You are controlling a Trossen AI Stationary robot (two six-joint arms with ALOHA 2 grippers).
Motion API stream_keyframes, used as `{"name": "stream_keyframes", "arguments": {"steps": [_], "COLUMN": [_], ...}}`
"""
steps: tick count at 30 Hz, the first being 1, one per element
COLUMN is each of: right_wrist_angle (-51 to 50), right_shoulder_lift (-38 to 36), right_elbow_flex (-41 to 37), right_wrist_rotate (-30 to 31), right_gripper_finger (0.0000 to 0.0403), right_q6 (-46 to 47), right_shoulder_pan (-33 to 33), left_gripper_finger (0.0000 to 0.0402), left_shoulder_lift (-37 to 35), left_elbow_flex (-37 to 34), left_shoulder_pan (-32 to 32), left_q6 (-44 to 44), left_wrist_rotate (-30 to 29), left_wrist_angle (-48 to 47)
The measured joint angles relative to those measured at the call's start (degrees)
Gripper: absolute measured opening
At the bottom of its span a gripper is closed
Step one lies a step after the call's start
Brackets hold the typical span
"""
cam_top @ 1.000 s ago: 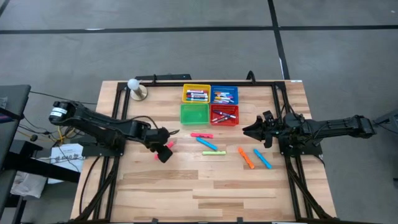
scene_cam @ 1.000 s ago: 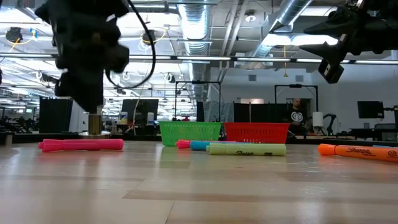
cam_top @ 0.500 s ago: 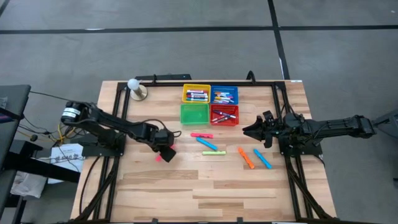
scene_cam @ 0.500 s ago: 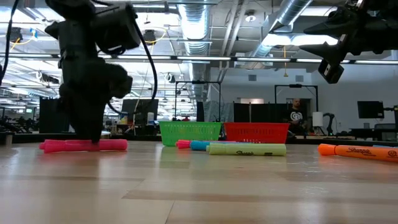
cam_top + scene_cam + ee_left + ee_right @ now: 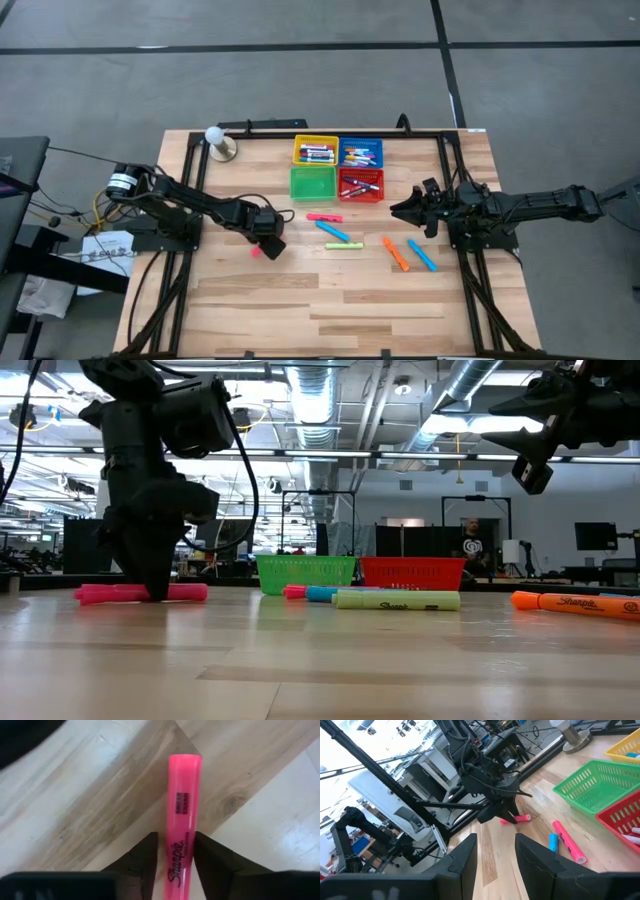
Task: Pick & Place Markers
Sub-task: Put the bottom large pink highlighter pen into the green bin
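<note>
Pink plastic marker (image 5: pixel 183 815): now straddled on wooden tabletop (image 5: pixel 330 300) by lowered left gripper (image 5: pixel 173 856), fingers narrowing; grasp imminent.

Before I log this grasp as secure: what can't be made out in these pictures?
- Pink marker: its near end is cut off by the left wrist view's edge; from above the left gripper covers most of it.
- Whether the jaws pinch it or only straddle it: not settled.
- Markers in the yellow basket: too small to count from above.
</note>
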Motion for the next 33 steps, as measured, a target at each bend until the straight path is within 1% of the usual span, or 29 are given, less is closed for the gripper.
{"name": "stream_keyframes", "arguments": {"steps": [4, 6, 11, 13, 16, 19, 23, 28, 30, 33], "right_wrist_angle": [0.0, 0.0, 0.0, 0.0, 0.0, -0.2, -0.3, -0.3, -0.3, -0.3], "right_shoulder_lift": [0.0, 0.0, 0.0, 0.0, 0.0, 0.0, 0.0, 0.0, 0.0, 0.0], "right_elbow_flex": [0.0, 0.0, 0.0, 0.0, 0.0, 0.0, 0.0, 0.0, 0.0, 0.0], "right_wrist_rotate": [0.0, 0.0, 0.0, 0.0, 0.0, 0.0, 0.0, 0.0, 0.0, 0.0], "right_gripper_finger": [0.0123, 0.0123, 0.0123, 0.0123, 0.0123, 0.0123, 0.0123, 0.0123, 0.0123, 0.0123], "right_q6": [0.0, 0.0, 0.0, 0.0, 0.0, 0.0, 0.0, 0.0, 0.0, 0.0], "right_shoulder_pan": [0.0, 0.0, 0.0, 0.0, 0.0, 0.0, 0.0, 0.0, 0.0, 0.0], "left_gripper_finger": [0.0082, 0.0066, 0.0067, 0.0075, 0.008, 0.0073, 0.0071, 0.0074, 0.0072, 0.0072], "left_shoulder_lift": [0.0, -0.1, -2.7, -4.4, -8.2, -12.4, -19.0, -25.9, -27.4, -27.7], "left_elbow_flex": [-0.1, -0.1, -0.5, -0.9, -0.7, -0.7, -0.6, 0.3, 1.6, 4.6], "left_shoulder_pan": [0.0, 0.1, 0.0, 0.2, 0.4, 0.4, 0.4, 0.7, 1.7, 4.2], "left_q6": [0.0, 0.0, 0.0, 0.0, 0.0, 0.3, 0.6, 4.7, 7.5, 13.0], "left_wrist_rotate": [-0.5, -0.5, -0.9, -1.1, -1.1, 0.1, 0.2, -2.1, -3.6, -4.8], "left_wrist_angle": [0.0, 0.0, 0.1, -1.2, -0.8, -1.3, -0.8, -0.6, -0.5, -0.2]}}
